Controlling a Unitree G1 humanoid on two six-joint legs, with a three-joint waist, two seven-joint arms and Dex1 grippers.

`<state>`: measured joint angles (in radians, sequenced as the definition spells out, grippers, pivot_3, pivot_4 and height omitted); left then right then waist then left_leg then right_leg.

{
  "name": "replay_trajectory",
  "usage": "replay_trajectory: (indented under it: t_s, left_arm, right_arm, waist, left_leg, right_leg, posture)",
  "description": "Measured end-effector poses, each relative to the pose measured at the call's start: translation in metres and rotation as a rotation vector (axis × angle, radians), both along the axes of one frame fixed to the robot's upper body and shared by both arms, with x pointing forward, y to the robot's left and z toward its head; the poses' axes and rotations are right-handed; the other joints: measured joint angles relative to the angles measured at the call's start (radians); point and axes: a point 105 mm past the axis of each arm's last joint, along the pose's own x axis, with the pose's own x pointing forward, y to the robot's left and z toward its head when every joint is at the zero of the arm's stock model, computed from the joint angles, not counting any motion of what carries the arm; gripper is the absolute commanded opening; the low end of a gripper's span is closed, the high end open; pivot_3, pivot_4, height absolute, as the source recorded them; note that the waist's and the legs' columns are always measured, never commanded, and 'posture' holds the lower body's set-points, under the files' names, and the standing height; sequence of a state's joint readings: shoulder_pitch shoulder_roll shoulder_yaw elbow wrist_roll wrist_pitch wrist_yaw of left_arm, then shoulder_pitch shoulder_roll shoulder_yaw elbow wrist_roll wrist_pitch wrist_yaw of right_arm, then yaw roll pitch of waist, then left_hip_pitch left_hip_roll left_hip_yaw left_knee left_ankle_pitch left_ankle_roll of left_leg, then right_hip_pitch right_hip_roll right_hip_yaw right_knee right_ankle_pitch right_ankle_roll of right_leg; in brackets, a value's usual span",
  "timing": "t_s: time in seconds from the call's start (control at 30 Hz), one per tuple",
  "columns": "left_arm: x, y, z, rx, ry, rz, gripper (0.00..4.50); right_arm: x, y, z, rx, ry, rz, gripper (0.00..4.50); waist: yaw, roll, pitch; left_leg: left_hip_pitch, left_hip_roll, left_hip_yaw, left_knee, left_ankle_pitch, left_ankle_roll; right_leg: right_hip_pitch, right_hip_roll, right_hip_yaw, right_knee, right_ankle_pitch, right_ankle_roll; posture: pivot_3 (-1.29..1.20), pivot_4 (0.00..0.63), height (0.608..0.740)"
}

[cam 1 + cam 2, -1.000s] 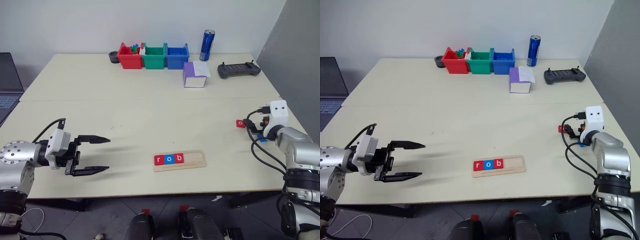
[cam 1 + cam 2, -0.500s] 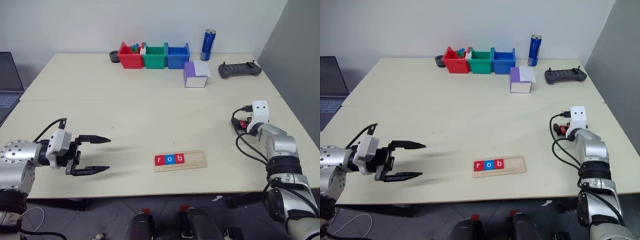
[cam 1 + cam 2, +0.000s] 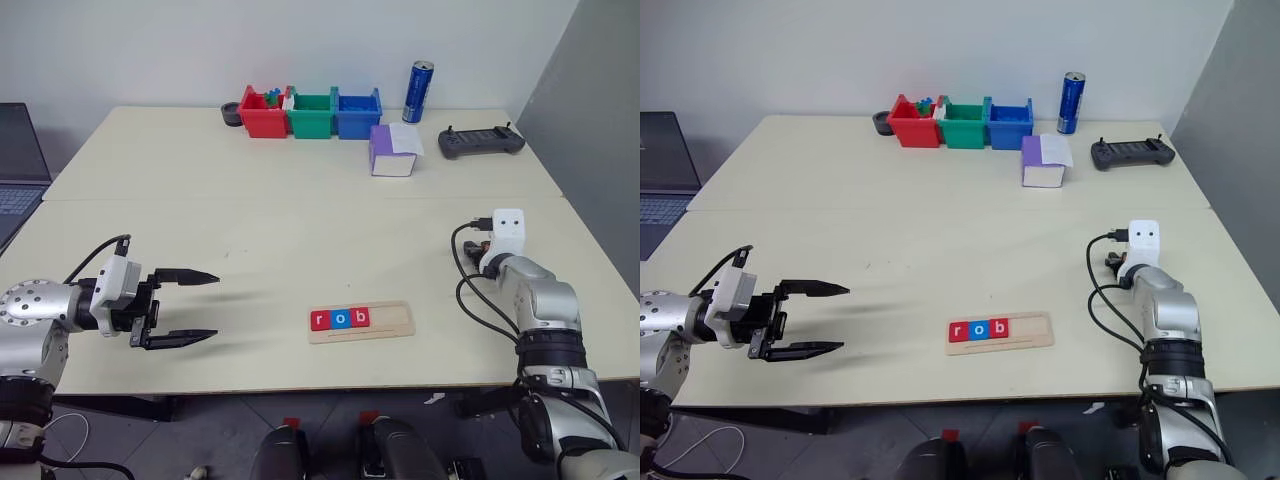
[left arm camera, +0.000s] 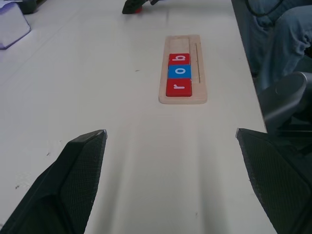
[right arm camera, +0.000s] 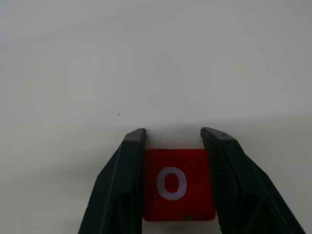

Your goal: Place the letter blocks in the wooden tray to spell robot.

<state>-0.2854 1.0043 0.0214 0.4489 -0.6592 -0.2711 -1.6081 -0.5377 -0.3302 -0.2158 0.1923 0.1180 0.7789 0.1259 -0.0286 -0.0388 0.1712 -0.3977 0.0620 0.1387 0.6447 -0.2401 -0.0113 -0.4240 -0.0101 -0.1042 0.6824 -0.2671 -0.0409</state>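
While my right gripper (image 5: 173,134) sits low over the right part of the table (image 3: 300,220), I see its two black fingers (image 5: 122,180) pressed against both sides of a red o block (image 5: 179,184), so it is clamped on that tile, letter facing up. My left gripper (image 3: 195,307) hangs above the near left of the table with its jaws spread wide and nothing between them, pointing toward the middle. Ahead of it lies the wooden tray (image 3: 390,322), close to the near edge and well apart from both grippers. Its slot holds three tiles side by side at the left end: a red r block (image 3: 319,320), a blue o block (image 3: 339,319) and a red b block (image 3: 358,317), touching one another, with the right part of the slot bare. At the far side stand a red bin (image 3: 262,113), a green bin (image 3: 310,113) and a blue bin (image 3: 356,112) in a row, a blue can (image 3: 415,91) beside them, a purple-and-white box (image 3: 392,150) in front, and a dark controller (image 3: 481,141) to the right.
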Motion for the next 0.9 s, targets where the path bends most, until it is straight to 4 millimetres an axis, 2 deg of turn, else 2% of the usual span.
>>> replay_trajectory:
  t_s: [0.23,0.33,0.43,0.57,0.67,0.83,0.87,0.9]
  left_arm:
    - [0.005,-0.003,-0.001,0.009,0.005,-0.013,4.5]
    - [0.006,-0.004,-0.002,0.014,0.008,-0.02,4.5]
    - [0.009,-0.005,-0.001,0.017,0.008,-0.024,4.5]
    - [0.012,-0.007,-0.002,0.022,0.015,-0.029,4.5]
    - [0.013,-0.009,-0.001,0.024,0.011,-0.037,4.5]
    - [0.013,-0.01,-0.002,0.024,0.014,-0.042,4.5]
    - [0.013,-0.01,-0.002,0.023,0.013,-0.043,4.5]
    - [0.013,-0.01,-0.002,0.022,0.013,-0.044,4.5]
  right_arm:
    - [-0.052,0.016,-0.004,-0.074,0.006,0.069,1.42]
    - [-0.08,0.033,-0.009,-0.091,0.037,0.131,1.42]
    - [-0.092,0.049,-0.009,-0.069,0.05,0.167,1.42]
    - [-0.093,0.063,-0.012,-0.034,0.057,0.183,1.42]
    - [-0.091,0.061,-0.011,-0.041,0.054,0.184,2.47]
    - [-0.086,0.045,-0.004,-0.067,0.052,0.211,4.23]
    - [-0.084,0.044,0.001,-0.077,0.048,0.247,4.48]
    - [-0.083,0.043,0.008,-0.094,0.039,0.302,4.48]
  waist:
    - [0.001,0.0,0.0]
    - [-0.002,0.0,0.0]
    - [-0.005,0.0,0.0]
    - [-0.002,-0.001,0.0]
    - [-0.001,-0.001,-0.001]
    - [-0.001,-0.001,0.0]
    - [-0.002,0.0,0.0]
    - [-0.002,0.0,0.0]
  left_leg:
    - [-0.001,0.0,-0.001,0.0,0.0,0.0]
    - [-0.001,0.0,-0.001,0.0,0.0,0.0]
    - [0.0,0.001,-0.001,0.0,0.0,0.0]
    - [-0.001,0.001,-0.002,0.0,0.0,0.0]
    - [-0.001,0.0,-0.002,0.0,0.0,0.0]
    - [-0.001,0.0,-0.001,0.0,0.0,0.0]
    - [-0.001,0.0,-0.001,0.0,0.0,0.0]
    - [-0.001,0.0,-0.001,0.0,0.0,0.0]
  right_leg:
    - [-0.001,0.0,0.0,-0.001,0.0,0.0]
    - [-0.001,0.001,-0.001,0.0,0.0,0.0]
    - [-0.001,0.001,-0.001,0.0,0.0,0.002]
    - [-0.001,0.001,-0.001,0.0,0.001,0.002]
    - [-0.001,0.001,-0.001,-0.001,0.001,0.002]
    - [-0.001,0.001,-0.001,-0.001,0.001,0.002]
    - [-0.001,0.001,-0.001,-0.001,0.001,0.002]
    - [-0.001,0.001,-0.001,-0.001,0.001,0.002]
  posture:
    - [0.0,0.15,0.74]
    - [0.0,0.15,0.74]
    - [0.0,0.15,0.74]
    - [0.0,0.15,0.74]
    - [0.0,0.15,0.74]
    - [0.0,0.15,0.74]
    - [0.0,0.15,0.74]
    - [0.0,0.15,0.74]
